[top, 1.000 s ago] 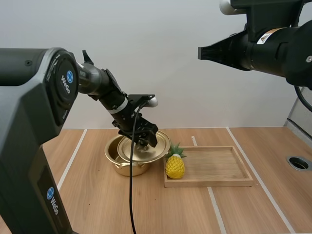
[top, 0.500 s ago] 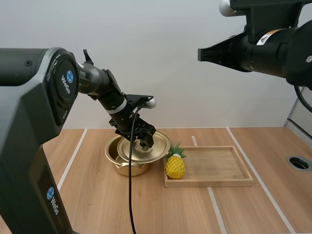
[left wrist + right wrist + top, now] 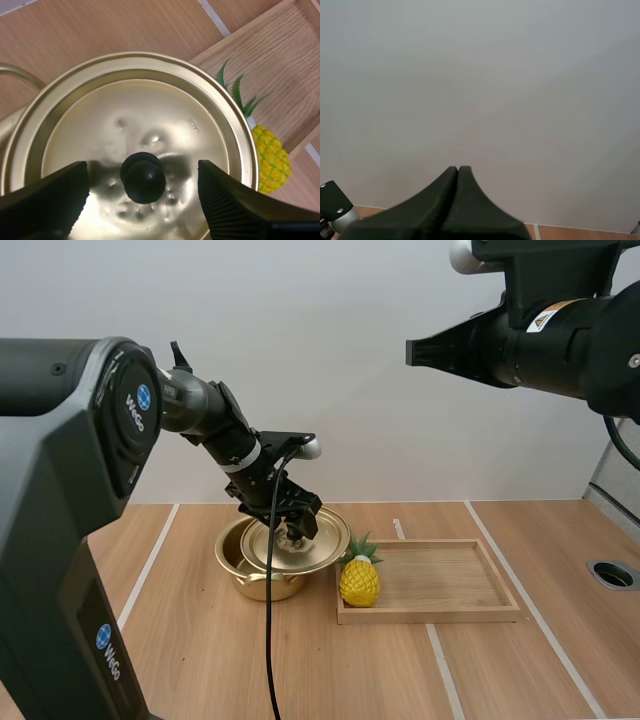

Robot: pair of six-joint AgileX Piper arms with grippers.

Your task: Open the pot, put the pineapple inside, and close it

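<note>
The left jaws stand apart over the lid (image 3: 300, 558), with fingers (image 3: 45, 200) on either side of its black knob (image 3: 143, 177) and a gap showing between each finger and the knob. The lid sits off-centre on the gold pot (image 3: 245, 575), shifted toward the pot's 3 o'clock, so a crescent of the pot's mouth lies open at 9 o'clock. The pineapple (image 3: 359, 580) lies on its side in the 8 o'clock corner of the wooden tray (image 3: 450, 615), its leaves just beside the lid's rim. Pot and tray rest on the wooden surface (image 3: 200, 660). The right jaws lie together as one dark wedge, raised high before the wall, well apart from everything.
</note>
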